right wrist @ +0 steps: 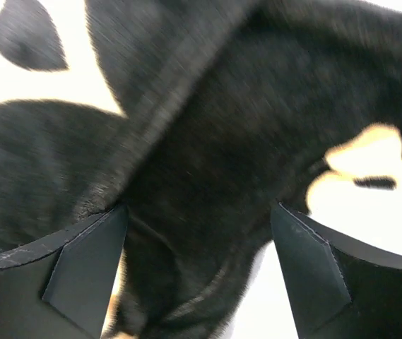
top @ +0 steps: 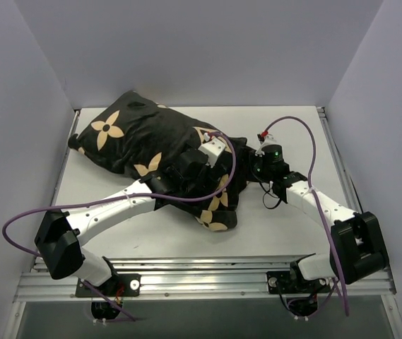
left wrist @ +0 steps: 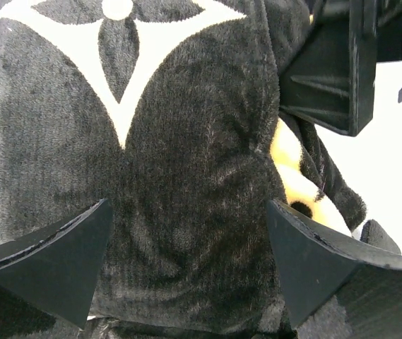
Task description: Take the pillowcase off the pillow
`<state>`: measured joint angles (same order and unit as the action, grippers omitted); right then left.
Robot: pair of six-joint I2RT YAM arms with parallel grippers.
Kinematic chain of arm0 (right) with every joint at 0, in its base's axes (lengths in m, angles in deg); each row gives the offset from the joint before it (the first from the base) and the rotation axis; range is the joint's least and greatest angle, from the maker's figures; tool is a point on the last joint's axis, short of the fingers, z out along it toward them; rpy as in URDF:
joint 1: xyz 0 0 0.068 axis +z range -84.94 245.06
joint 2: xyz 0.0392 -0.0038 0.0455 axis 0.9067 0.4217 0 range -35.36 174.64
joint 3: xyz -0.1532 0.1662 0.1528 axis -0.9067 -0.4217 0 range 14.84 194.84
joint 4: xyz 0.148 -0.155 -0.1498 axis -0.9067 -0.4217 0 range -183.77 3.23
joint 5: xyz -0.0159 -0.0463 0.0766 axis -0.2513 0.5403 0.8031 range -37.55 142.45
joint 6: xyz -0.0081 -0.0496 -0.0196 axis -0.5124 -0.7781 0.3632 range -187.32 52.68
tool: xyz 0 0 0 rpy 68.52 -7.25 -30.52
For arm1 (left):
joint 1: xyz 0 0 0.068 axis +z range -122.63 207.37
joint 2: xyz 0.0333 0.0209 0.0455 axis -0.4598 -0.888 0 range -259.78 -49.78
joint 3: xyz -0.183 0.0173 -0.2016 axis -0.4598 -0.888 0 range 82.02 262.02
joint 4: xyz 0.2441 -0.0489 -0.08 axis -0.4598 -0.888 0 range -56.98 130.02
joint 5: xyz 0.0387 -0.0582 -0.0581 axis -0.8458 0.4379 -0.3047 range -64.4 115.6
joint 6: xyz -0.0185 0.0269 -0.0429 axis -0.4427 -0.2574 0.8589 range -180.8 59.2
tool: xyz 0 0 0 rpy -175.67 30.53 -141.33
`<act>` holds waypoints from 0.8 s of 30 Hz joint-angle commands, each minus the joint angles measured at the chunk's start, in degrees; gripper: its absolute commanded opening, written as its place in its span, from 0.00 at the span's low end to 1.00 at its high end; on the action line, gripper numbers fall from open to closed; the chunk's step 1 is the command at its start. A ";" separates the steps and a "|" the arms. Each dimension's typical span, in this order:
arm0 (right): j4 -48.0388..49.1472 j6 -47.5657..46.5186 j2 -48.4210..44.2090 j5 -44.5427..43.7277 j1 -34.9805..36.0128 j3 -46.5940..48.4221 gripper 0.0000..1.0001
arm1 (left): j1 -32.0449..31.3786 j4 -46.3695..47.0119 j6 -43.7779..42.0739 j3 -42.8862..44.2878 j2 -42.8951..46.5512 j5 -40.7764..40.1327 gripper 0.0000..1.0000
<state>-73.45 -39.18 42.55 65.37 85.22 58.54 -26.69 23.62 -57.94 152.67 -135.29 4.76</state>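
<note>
The pillowcase point(top: 140, 141), black with tan flower motifs, lies plump and slantwise on the table point(top: 285, 226), running from the far left corner to the middle. The left arm crosses its near end and hides part of it from above. The left gripper point(left wrist: 188, 205) is spread wide over the fabric, clamping nothing. The right gripper point(right wrist: 199, 206) has a fold between its parted jaws at the cover's right end, but the jaws are opening, not pinching it. Purple cables point(top: 306, 131) loop over both arms, and a metal rail point(top: 208, 282) edges the near side.
</note>
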 commanded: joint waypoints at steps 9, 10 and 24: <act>3.38 -0.46 1.89 3.68 -0.12 7.62 0.79 | -0.08 3.57 -0.04 1.24 0.53 -0.60 0.98; 3.55 -0.46 2.50 3.77 0.05 7.89 0.80 | -0.08 3.66 -0.04 1.24 0.26 -0.52 0.98; 5.93 0.69 3.83 5.53 0.23 10.44 0.80 | 0.01 6.30 1.89 6.16 -5.18 1.51 0.98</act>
<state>-70.98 -38.85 47.09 69.50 85.29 66.26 -26.69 26.48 -57.22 155.38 -139.58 5.31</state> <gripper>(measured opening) 0.797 0.984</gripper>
